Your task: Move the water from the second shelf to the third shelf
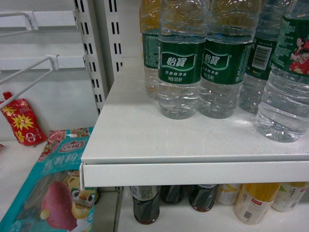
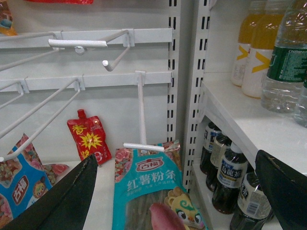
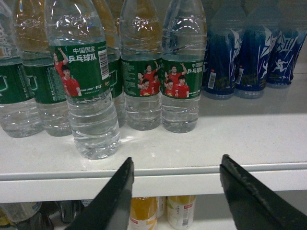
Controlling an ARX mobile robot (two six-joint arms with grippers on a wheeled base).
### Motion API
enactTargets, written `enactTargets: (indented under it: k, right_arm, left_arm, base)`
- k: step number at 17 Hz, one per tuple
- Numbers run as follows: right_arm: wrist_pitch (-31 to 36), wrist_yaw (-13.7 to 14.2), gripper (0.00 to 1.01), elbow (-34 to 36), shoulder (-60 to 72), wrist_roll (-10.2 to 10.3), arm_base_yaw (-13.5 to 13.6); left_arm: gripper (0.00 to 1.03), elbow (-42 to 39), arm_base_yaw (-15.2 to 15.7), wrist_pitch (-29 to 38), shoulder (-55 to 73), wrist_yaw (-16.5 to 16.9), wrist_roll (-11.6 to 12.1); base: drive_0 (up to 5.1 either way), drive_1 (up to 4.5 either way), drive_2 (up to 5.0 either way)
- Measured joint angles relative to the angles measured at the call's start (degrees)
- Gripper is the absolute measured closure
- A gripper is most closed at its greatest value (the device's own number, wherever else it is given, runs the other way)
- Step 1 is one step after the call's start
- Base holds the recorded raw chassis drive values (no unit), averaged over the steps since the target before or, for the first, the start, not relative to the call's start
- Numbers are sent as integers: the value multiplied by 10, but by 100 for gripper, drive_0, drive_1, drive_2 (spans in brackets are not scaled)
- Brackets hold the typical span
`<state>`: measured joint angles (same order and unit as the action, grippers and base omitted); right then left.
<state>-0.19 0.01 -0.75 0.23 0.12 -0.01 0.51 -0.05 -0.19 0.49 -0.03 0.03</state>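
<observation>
Several water bottles with green labels stand on a white shelf [image 1: 145, 130]. In the head view one water bottle [image 1: 181, 63] is near the middle and another [image 1: 286, 72] at the right edge. In the right wrist view the closest water bottle [image 3: 91, 91] stands near the shelf's front lip, with two more [image 3: 183, 76] behind it. My right gripper [image 3: 176, 159] is open, level with the shelf edge [image 3: 192, 179], just right of that closest bottle and holding nothing. My left gripper [image 2: 177, 155] is open and empty, off to the left before the hook wall. Neither gripper shows in the head view.
Dark tea bottles [image 2: 231, 177] and yellow drinks [image 1: 253, 200] fill the shelf below. Blue bottles [image 3: 249, 52] stand at the right of the water, orange drinks [image 2: 261, 52] behind it. Left of the slotted upright [image 2: 196, 86] are metal hooks [image 2: 76, 44], a teal noodle packet [image 2: 153, 191] and a red pouch [image 2: 88, 139].
</observation>
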Motion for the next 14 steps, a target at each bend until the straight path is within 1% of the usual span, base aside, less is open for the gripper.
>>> enactTargets:
  k: [3,4,5,14]
  right_arm:
    - [0,0,12,0,0,0,0]
    - [0,0,1,0,0,0,0]
    - [0,0,4,0,0,0,0]
    - [0,0,3,0,0,0,0]
  left_arm:
    - [5,0,0,0,0,0,0]
    - [5,0,0,0,0,0,0]
    - [5,0,0,0,0,0,0]
    - [5,0,0,0,0,0,0]
  base:
    - [0,0,0]
    - [0,0,0]
    - [0,0,0]
    - [0,0,0]
